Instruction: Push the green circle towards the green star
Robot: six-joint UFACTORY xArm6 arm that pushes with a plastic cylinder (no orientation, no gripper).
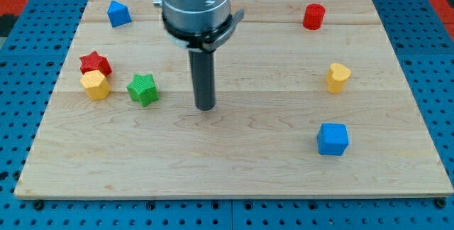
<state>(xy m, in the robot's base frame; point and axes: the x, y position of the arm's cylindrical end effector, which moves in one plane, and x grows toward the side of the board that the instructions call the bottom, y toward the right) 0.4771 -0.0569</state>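
Note:
The green star (143, 89) lies left of the board's middle. No green circle shows anywhere in the view; the arm's body hides part of the board's top middle. My tip (205, 107) rests on the board, about a block's width to the right of the green star and not touching it.
A red star (94, 64) and a yellow hexagon (95, 85) sit together left of the green star. A blue block (118, 13) is at the top left, a red cylinder (313, 16) at the top right, a yellow heart (338, 77) at the right, and a blue cube (332, 139) at the lower right.

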